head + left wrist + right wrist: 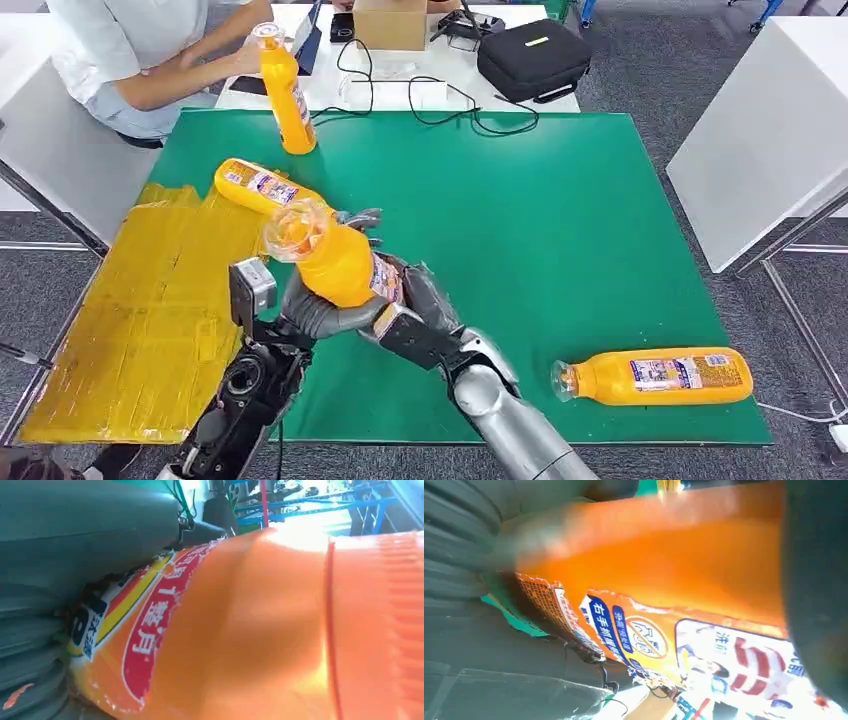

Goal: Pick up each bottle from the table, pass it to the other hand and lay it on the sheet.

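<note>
Both hands meet over the near left part of the green table (560,230), sharing one orange bottle (335,262) (cap end tilted up and toward the yellow sheet (140,320)). The left hand (320,312) grasps it from beneath, the right hand (420,300) wraps its labelled lower body. Another bottle (262,186) lies at the sheet's far edge, one (284,90) stands near the table's far edge, one (655,376) lies by the near right corner.
</note>
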Controlling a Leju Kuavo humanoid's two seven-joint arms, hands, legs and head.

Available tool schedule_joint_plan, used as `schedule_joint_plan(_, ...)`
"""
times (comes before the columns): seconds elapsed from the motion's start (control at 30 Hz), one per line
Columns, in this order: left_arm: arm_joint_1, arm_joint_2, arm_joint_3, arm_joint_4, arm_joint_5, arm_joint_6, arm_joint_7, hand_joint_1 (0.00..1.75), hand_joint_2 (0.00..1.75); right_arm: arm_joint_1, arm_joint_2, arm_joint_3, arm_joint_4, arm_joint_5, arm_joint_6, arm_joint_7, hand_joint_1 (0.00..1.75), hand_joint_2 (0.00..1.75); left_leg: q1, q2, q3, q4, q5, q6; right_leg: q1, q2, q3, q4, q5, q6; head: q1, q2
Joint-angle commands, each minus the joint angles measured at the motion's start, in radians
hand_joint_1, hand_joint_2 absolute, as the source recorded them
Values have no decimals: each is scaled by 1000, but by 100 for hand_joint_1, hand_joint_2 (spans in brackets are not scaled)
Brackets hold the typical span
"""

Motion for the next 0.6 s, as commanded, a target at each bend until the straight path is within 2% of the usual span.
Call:
schedule_joint_plan(0.03, -35, -14, 35, 24, 6, 4, 6, 175, 175, -16, -24, 75, 51, 3, 3, -6, 175, 175, 0, 0, 5, 0, -2, 1, 1, -2, 6, -1, -2, -3, 0, 0)
schedule_joint_plan(0.3, -33, -13, 32, 18, 19, 9, 8, 175, 175, -13, -28, 58, 37, -11, -12, -2, 175, 175, 0, -1, 3, -1, -1, 1, 1, -2, 3, -1, -1, -2, 0, 0)
schedule_joint_plan(0.33, -32, -13, 32, 16, 21, 9, 8, 175, 175, -13, -31, 55, 32, -13, -14, -2, 175, 175, 0, -1, 6, -1, -2, 1, 1, -3, 7, -1, -3, -3, 0, 0)
schedule_joint_plan(0.57, -29, -15, 49, 8, 52, 26, 12, 175, 175, 15, -56, -3, -47, -21, -55, 11, 175, 175, 0, -2, 3, 0, -1, 1, 1, -3, 4, -1, -1, -2, 0, 0)
schedule_joint_plan(0.6, -28, -17, 54, 6, 49, 38, 9, 175, 175, 30, -63, -18, -73, -15, -69, 15, 140, 175, 0, -2, 3, 0, -1, 1, 1, -3, 4, -1, -1, -2, 0, 0)
